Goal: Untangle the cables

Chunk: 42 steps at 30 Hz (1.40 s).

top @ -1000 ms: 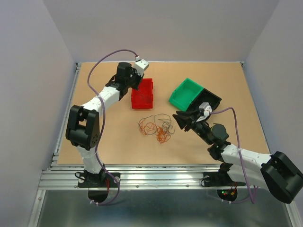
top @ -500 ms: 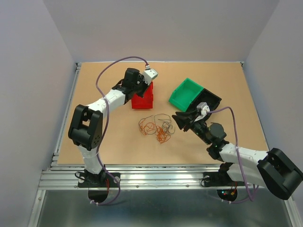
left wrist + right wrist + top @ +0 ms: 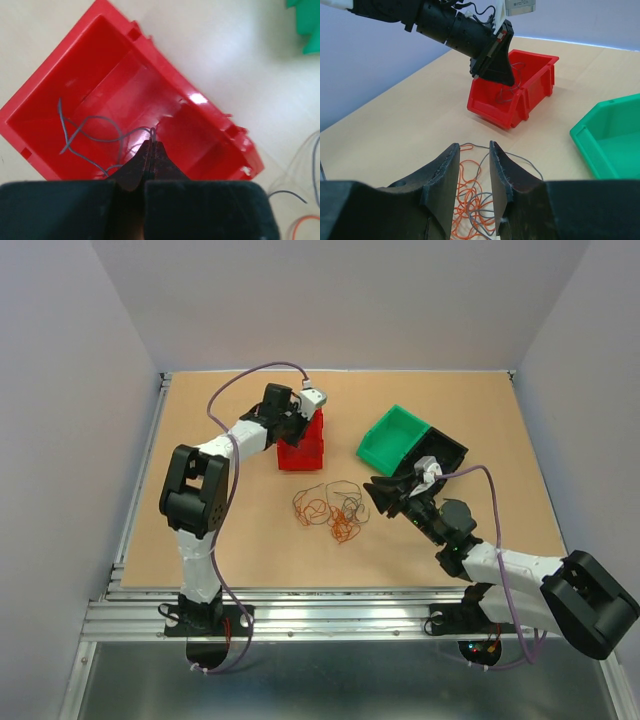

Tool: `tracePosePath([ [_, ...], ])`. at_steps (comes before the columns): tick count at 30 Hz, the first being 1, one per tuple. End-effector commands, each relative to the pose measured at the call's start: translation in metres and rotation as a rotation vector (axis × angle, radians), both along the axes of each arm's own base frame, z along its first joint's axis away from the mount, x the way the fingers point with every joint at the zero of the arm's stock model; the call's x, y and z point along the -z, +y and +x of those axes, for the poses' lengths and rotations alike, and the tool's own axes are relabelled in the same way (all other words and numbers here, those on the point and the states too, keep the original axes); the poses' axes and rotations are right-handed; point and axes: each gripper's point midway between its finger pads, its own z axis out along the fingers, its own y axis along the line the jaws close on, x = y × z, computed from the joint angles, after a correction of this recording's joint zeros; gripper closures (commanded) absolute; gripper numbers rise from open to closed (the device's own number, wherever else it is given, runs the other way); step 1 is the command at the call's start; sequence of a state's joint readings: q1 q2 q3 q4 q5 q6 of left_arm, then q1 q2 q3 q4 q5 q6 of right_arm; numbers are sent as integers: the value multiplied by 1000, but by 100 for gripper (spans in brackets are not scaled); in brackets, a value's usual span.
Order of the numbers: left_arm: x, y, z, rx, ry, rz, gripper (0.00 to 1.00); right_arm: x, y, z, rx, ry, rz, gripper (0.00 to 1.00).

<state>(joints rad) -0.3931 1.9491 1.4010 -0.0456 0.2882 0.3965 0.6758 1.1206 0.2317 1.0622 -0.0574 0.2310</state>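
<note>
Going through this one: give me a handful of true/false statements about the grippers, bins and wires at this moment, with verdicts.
1. The left gripper is shut on a thin grey wire over the red bin. True.
2. The right gripper is clamped on the orange wires. False: its jaws stand apart with nothing between them.
3. The bunch of cables lies inside the green bin. False: it lies on the table, nearer the arms than the red bin.
4. A black bin sits right beside the green bin. True.
</note>
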Motion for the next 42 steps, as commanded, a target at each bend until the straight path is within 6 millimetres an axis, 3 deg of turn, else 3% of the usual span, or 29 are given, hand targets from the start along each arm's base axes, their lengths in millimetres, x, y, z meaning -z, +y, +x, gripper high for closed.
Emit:
tracePosePath([
  [1,-18,6,20,-41,12,-71,100,-24,1,5,19,-62,39,64],
  [8,4,14,32,-92,61,-36,97,-20,5,7,10,-49,24,64],
  [12,-2,13,31,-77,34,-47,74,-2,21,18,-27,50,-75,62],
  [13,-11,12,28,-70,3,-64,60,4,24,21,-27,84,-96,62],
  [14,-16,12,27,-67,-17,-72,54,14,27,30,-11,143,-137,62],
  [15,-36,12,25,-62,-60,-91,49,22,29,34,-3,183,-162,59],
  [20,-71,14,10,-47,-187,-152,40,62,31,48,49,393,-295,51],
  [23,-91,15,0,-33,-251,-174,27,78,13,57,177,471,-326,48],
  [24,-99,15,-5,-26,-278,-183,19,76,8,59,209,477,-315,45],
  [27,-109,11,-13,-3,-318,-190,17,74,0,55,234,482,-306,37],
  [28,-113,11,-18,2,-336,-196,12,69,-6,52,256,474,-289,36],
  [32,-126,-2,-36,55,-400,-190,10,50,-28,45,330,436,-222,30],
  [34,-131,-17,-54,105,-440,-165,10,48,-42,42,389,429,-200,26],
  [37,-128,-34,-78,176,-489,-95,9,32,-60,37,448,397,-140,21],
  [38,-125,-57,-98,240,-495,-86,8,31,-67,37,484,395,-131,21],
  [40,-114,-77,-123,314,-502,-33,6,25,-80,32,530,383,-98,17],
  [42,-105,-84,-134,338,-489,1,5,18,-90,29,562,367,-65,16],
])
